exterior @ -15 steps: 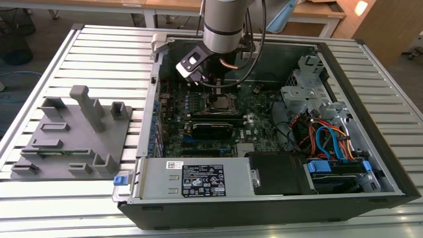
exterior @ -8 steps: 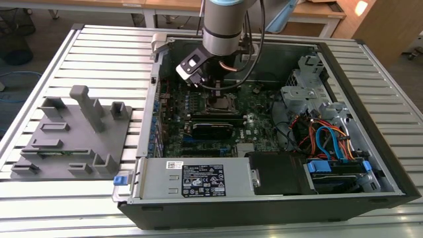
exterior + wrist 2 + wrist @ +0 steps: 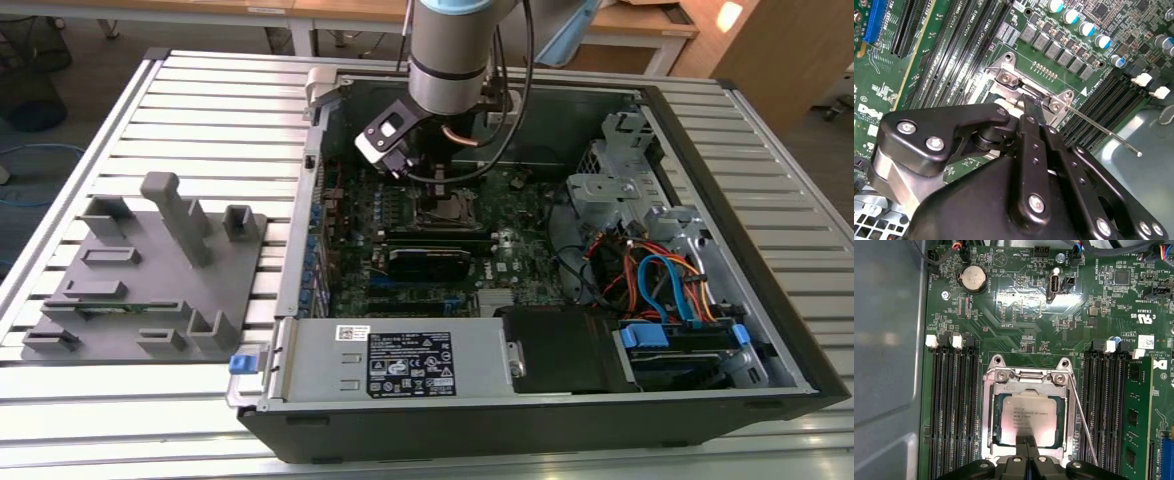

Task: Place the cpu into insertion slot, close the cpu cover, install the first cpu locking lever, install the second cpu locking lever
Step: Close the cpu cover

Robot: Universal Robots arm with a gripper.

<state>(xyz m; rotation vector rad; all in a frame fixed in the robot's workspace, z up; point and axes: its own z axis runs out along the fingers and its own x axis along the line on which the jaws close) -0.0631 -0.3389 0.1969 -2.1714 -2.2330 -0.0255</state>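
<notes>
Hand (image 3: pixel 1026 444) is down inside the open case (image 3: pixel 534 410) on the slatted worktop (image 3: pixel 200 100), right over the socket area of the green board (image 3: pixel 1019 315). In the first wrist view its fingertips are clenched together with nothing visible between them, and their tips sit at the edge of the cpu (image 3: pixel 1026 417). I can't tell whether they touch it or hover just above. The cpu lies flat and square in the slot (image 3: pixel 447 208), between the two banks of memory slots (image 3: pixel 951 415), so step one looks done. The cover (image 3: pixel 1026 382) is down around the chip, its window framing the metal top, so step two reads as done or nearly so. Whether it is fully pressed flat I can't say. One lever (image 3: pixel 1085 427) is a thin wire rod running beside the socket and angling away from it. In the second wrist view a second rod sticks out free past the socket corner towards the case wall, so I judge it unlatched. That is the other lever. So the task is roughly halfway: chip in, cover down, and both lever steps appear left.
</notes>
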